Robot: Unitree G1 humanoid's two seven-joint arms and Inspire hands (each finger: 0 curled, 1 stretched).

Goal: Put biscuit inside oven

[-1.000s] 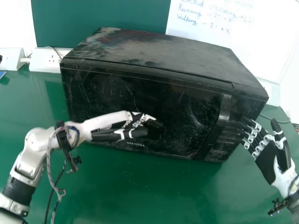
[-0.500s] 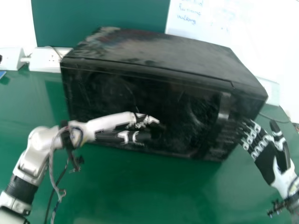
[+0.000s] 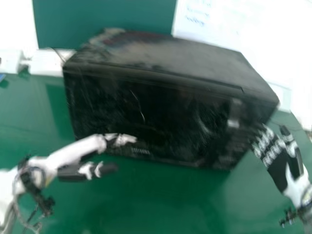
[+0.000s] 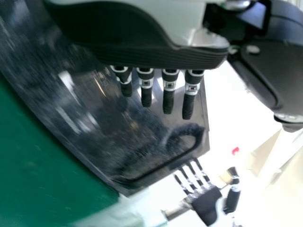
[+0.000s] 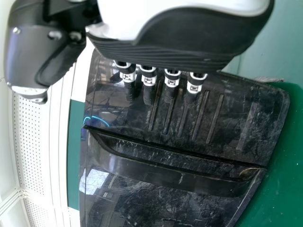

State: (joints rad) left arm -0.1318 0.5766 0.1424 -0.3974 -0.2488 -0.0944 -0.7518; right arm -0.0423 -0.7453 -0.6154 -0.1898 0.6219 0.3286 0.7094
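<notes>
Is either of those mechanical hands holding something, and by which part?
Nothing is held: the left hand and the right hand both have straight fingers, with nothing gripped, in front of the oven.

I see one boxy black oven [image 3: 170, 112], one green counter [image 3: 170, 204], two black-and-white robot hands [image 3: 279, 165], two white boxes [image 3: 46, 63] at left.

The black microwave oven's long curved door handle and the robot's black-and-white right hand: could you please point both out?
Long curved black door handle [image 5: 173, 178]: right wrist view, middle of its bar.
Right hand [image 3: 278, 168]: head view, on its palm.
</notes>
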